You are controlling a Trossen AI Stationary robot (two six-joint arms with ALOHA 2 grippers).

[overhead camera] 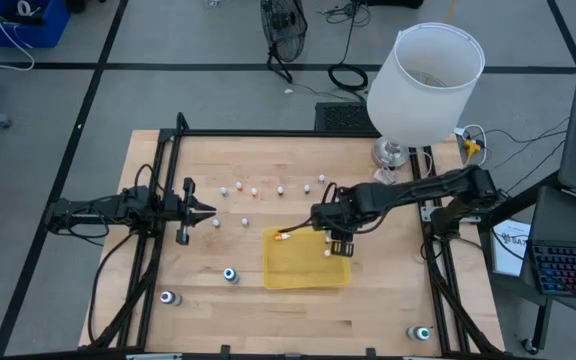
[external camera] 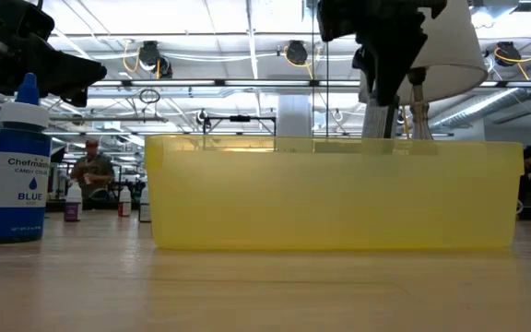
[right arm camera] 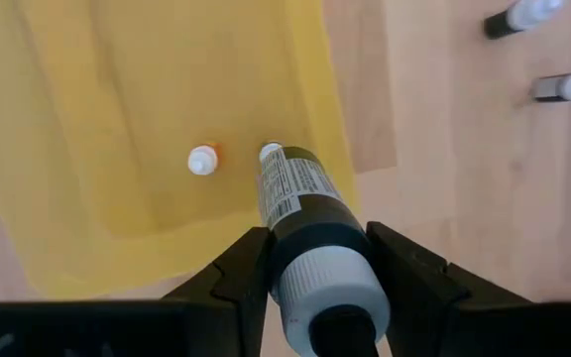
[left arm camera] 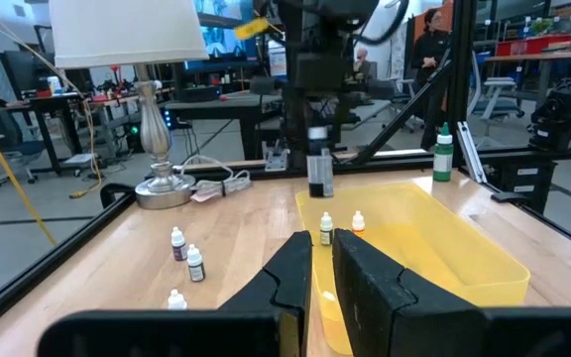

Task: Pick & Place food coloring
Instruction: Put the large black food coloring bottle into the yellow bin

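A wooden tabletop (overhead camera: 368, 300) carries a yellow tray (overhead camera: 303, 268). Above the tray, the right hand (right arm camera: 310, 260) clamps a dark food coloring bottle (right arm camera: 310, 213), long axis pointing straight down. The left hand (overhead camera: 206, 211), fingers together, waits beside loose bottles.

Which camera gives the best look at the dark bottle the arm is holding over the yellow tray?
The right wrist view: the dark bottle fills the frame between the right gripper fingers, label and cap plain, above the yellow tray. The left wrist view shows it small and upright. In the high view the arm hides it, and the low view shows only part of it behind the tray's rim.
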